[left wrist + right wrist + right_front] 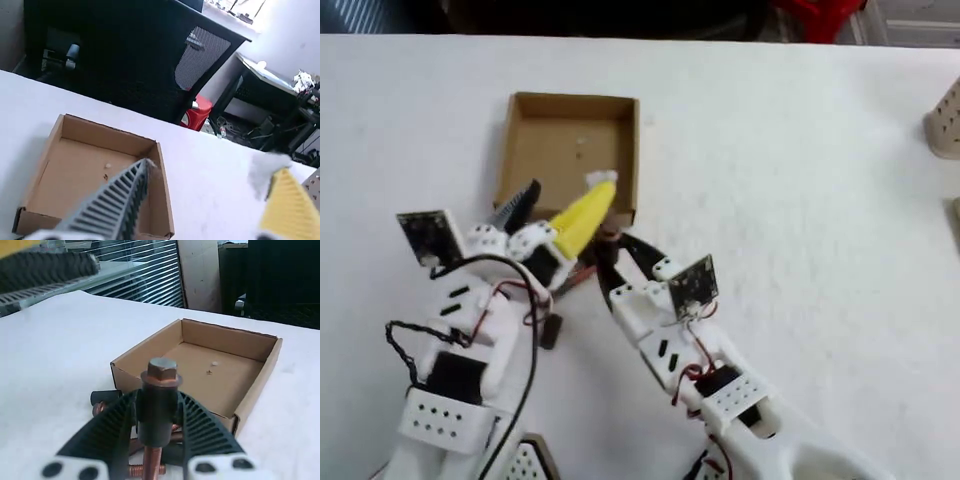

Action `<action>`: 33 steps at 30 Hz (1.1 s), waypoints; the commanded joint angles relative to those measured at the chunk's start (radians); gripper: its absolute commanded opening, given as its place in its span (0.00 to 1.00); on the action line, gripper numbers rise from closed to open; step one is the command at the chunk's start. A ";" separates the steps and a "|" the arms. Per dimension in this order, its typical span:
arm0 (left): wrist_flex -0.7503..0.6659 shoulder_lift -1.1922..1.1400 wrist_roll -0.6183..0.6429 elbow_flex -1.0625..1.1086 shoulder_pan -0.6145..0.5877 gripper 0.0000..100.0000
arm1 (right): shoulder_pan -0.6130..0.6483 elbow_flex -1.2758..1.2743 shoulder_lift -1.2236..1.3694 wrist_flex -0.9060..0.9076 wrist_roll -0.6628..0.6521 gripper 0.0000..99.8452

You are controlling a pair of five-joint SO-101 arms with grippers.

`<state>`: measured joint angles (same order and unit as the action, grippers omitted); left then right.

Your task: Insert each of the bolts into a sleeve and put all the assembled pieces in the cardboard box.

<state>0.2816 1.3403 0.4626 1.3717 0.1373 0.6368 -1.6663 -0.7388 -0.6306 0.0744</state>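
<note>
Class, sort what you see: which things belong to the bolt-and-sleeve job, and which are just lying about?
Job: cardboard box; bolt in its sleeve, held by the right gripper; loose bolts and sleeves beside the box.
Lying about: perforated block at table edge; office chair.

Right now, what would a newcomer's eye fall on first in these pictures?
The right gripper stands out. It is shut on a black sleeve with a copper hex bolt through it, just outside the near wall of the cardboard box. Next comes the left gripper, which has one yellow finger and one grey. It is open above the box's near edge.
</note>
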 commanded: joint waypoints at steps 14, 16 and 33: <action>0.394 0.007 0.017 -0.167 -0.283 0.02 | -0.021 -0.005 -0.025 0.061 0.003 0.02; 0.480 0.007 -0.058 -0.167 -0.291 0.02 | -0.021 0.000 -0.031 0.108 -0.026 0.02; 0.585 0.004 -0.209 0.064 -0.289 0.02 | -0.097 0.230 -0.035 0.641 -0.170 0.02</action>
<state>0.8600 1.3403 0.2662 1.4316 -0.1527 0.5923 -1.5804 -0.7388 -0.1657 -0.0821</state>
